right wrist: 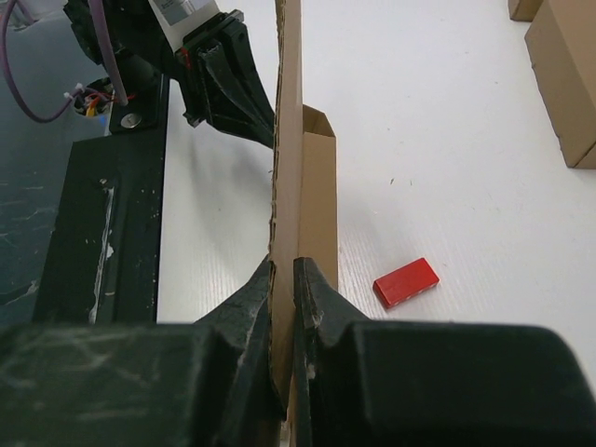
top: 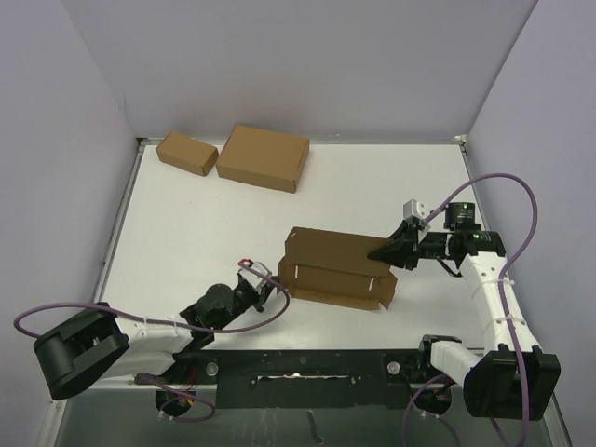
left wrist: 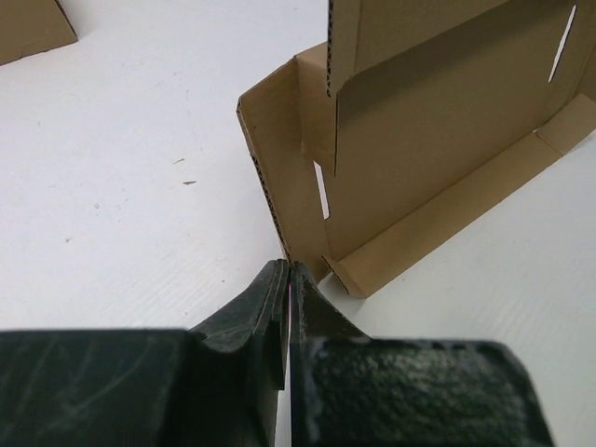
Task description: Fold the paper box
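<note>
Right gripper (right wrist: 284, 272) clamped on an upright flap of the paper box (right wrist: 321, 186). Left gripper (left wrist: 287, 275) closed on the edge of the box's side flap, cardboard between its tips. Best approach: pivot the flap slowly along its crease, left tips bracing.

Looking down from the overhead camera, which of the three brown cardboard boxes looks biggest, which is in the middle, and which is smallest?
1. The half-folded paper box, though it sits nearer the camera, which may flatter it.
2. The larger closed box at the back.
3. The small closed box to its left, clearly smallest.
</note>
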Tool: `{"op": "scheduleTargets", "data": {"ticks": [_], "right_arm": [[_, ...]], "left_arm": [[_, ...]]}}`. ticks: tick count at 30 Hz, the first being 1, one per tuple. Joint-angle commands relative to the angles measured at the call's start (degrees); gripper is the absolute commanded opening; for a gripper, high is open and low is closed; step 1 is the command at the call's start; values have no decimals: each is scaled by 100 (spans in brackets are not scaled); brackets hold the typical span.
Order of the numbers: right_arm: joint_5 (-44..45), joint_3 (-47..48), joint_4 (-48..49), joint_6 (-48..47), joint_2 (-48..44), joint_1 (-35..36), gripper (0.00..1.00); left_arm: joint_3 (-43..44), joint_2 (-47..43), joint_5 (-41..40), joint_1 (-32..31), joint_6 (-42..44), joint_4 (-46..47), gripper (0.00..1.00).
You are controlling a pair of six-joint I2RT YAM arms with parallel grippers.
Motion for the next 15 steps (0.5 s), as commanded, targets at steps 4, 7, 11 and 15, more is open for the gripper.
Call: {"op": "scheduleTargets", "data": {"ticks": [4, 7, 11, 15], "right_arm": [[-244, 171, -633, -705, -191, 21, 0], [-210, 168, -797, -914, -212, 24, 0], [-142, 171, -942, -1073, -248, 23, 0], [-106, 152, -983, -1130, -260, 21, 0]], "left_arm": [[-205, -654, 346, -15, -694, -570, 5], [-253, -1179, 376, -19, -859, -910, 9], [-293, -2098, 369, -15, -1082, -1592, 20], [-207, -3353, 282, -7, -1369, -2682, 31]]}}
